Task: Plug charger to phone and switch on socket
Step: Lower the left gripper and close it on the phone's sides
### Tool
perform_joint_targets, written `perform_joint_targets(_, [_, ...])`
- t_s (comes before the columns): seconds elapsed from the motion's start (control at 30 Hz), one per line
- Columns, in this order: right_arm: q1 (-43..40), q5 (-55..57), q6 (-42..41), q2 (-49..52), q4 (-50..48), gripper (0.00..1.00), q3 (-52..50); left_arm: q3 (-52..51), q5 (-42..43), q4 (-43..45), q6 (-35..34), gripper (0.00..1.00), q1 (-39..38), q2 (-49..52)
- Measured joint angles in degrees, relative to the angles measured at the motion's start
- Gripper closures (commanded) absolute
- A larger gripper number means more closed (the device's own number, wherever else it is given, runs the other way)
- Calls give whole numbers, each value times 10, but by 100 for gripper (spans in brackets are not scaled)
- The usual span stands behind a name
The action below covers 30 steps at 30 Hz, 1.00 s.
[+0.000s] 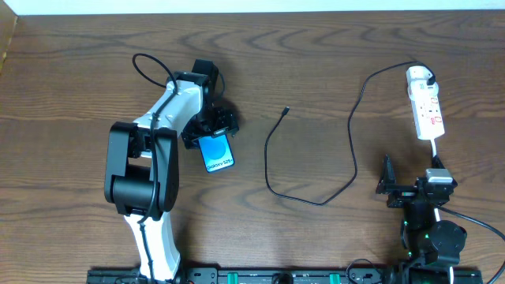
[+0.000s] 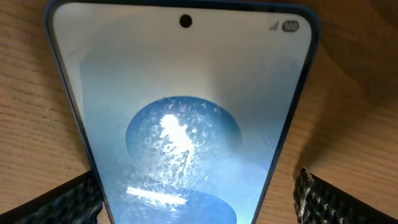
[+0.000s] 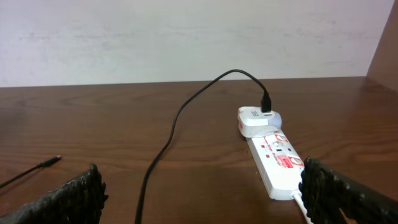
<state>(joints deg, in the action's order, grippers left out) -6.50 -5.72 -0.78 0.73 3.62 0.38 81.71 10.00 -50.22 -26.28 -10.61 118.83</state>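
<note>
The phone [image 1: 217, 151] is straddled left of the middle of the bench [image 1: 71, 71] by the released left jaws, the right jaws are held wide and empty by the front right corner, and the phone could be skewed away from the tip of the charger [image 1: 269, 162] if clamped off-centre.

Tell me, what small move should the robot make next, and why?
Probably close the open left gripper on the blue-screened rectangular smartphone lying between its fingers, to steady it. The small connector tip of the thin black cable lies loose, apart from the phone, not yet plugged in.
</note>
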Motion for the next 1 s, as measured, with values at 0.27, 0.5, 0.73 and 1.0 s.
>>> perform_joint_targets(0.27, [0,0,0,0,0,1,0,-4,-25,-9,4,2,-8,0])
perform_joint_targets(0.5, [0,0,0,0,0,1,0,-5,-43,7,-10,2,-11,0])
perform_joint_targets(0.73, [0,0,0,0,0,1,0,-5,-60,12,-35,2,-13,-2])
perform_joint_targets(1.0, [0,0,0,0,0,1,0,-5,-72,15,17,2,-13,-3])
